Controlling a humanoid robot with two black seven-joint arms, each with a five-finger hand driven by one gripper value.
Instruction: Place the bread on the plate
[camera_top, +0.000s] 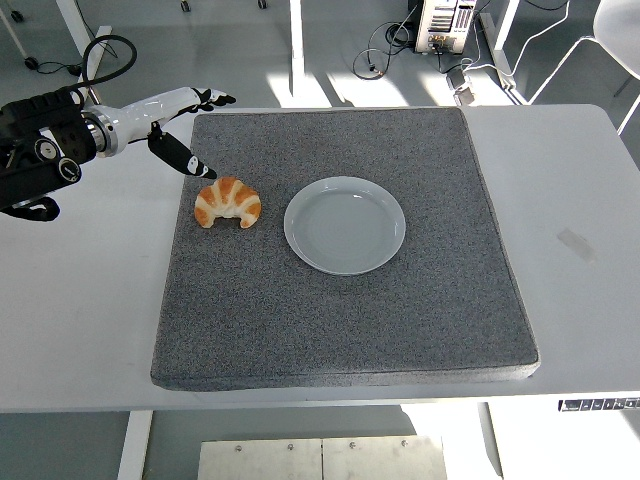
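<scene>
Grey foam mat on white table, croissant beside empty plate; left hand seemingly spread, holding nothing

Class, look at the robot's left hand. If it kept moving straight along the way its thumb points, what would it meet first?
Probably the croissant. The left hand is open at the mat's far left corner, thumb angled down toward the croissant, tip just short of it. Its height above the mat is unclear, so it might pass over.

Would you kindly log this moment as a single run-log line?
left hand: open, above-left of croissant | croissant: on mat, ungrasped | plate: empty | right hand: unseen
</scene>
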